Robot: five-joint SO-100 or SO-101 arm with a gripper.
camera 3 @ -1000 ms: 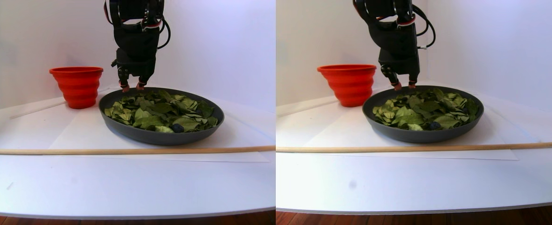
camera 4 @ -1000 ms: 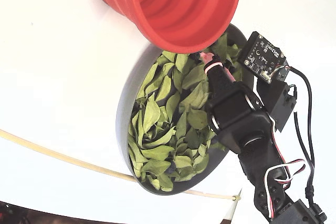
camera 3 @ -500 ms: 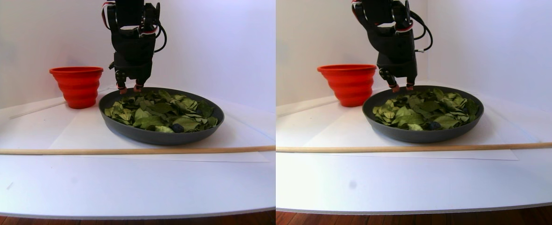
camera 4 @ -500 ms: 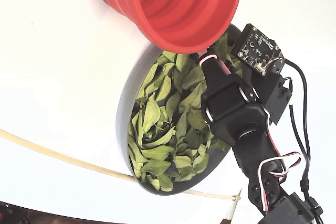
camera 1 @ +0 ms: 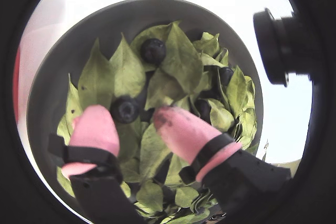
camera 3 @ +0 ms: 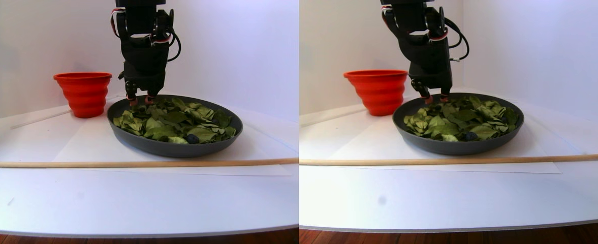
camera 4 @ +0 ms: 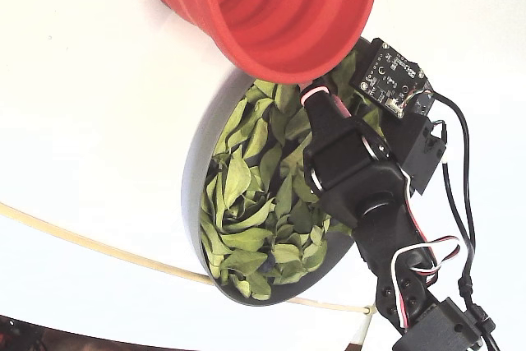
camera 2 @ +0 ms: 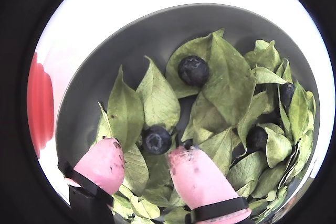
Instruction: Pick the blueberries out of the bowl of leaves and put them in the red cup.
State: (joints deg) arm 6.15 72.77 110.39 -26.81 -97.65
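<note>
While the hand [camera 2: 147,169] hangs open, a round, matte blue-black blueberry [camera 2: 156,139] seemingly rests on leaves [camera 2: 157,98] between its fingertips.

Arm reaching down at a strong slant, tool parted

The tool [camera 2: 147,163] slants down from a black wrist, its two pink fingertips [camera 1: 94,129] spread apart at about 7 and 5 o'clock in both wrist views, nothing clamped between them.

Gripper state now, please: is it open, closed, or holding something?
Gripper: open, holding nothing; a blueberry lies between its pink fingertips.
</note>
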